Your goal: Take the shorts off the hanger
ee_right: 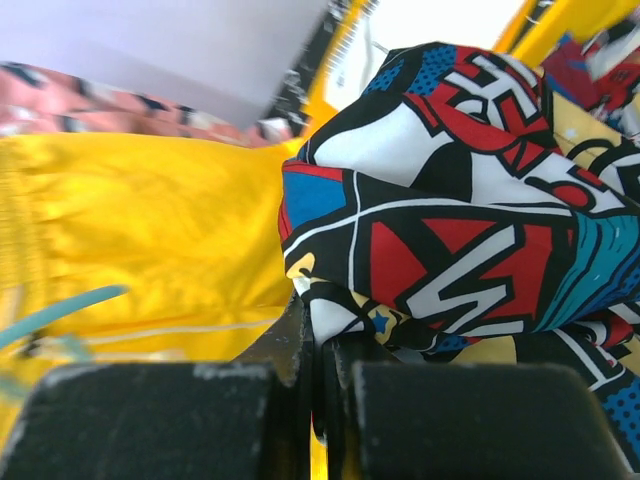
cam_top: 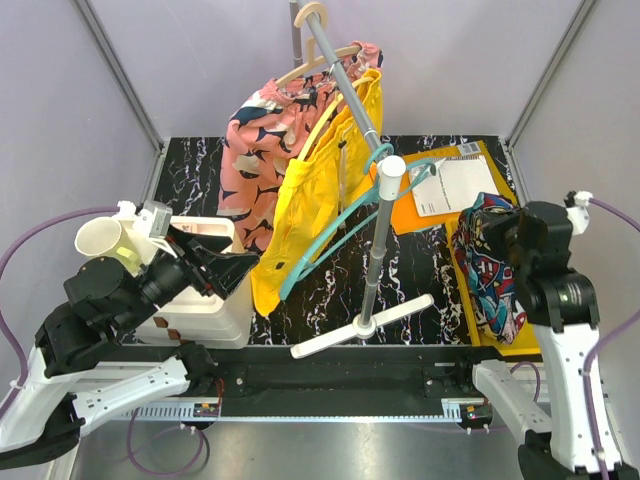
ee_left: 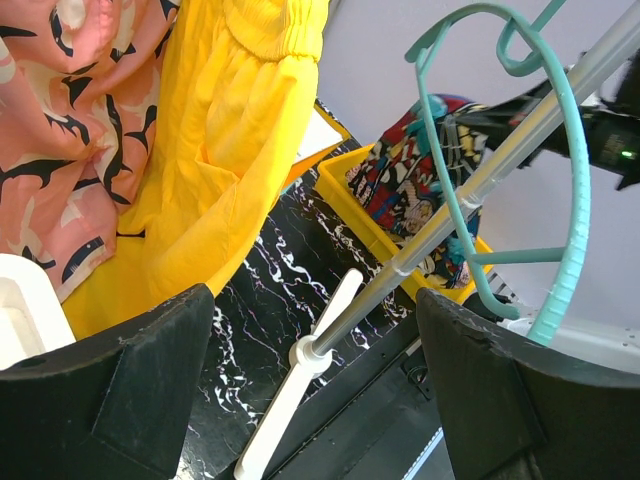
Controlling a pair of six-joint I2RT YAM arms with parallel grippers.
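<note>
Closest in, the right gripper [ee_right: 320, 400] is pinched tight on a narrow fold of the multicolour comic-print fabric shorts [ee_right: 450, 200]. These are bunched over the shallow yellow plastic tray [ee_left: 372, 218] at the right edge of the black marbled table [cam_top: 420, 270]. Because the hold takes so little cloth, the bundle could slip free or land half outside the tray.

The left gripper [ee_left: 315, 400] is spread wide and holds nothing, near the left edge beside a white plastic bin [cam_top: 200, 310]. Beyond it, the plain bright yellow fabric shorts [cam_top: 310, 210] hang from the slanting grey metal rail [cam_top: 350, 80]; their hanger is mostly hidden.

Two hazards are likely in reaching for them. The fingers could snag the bare teal plastic hanger [ee_left: 575, 200]. A hard pull could also tip the rack on its slim white cross foot [cam_top: 365, 325].
</note>
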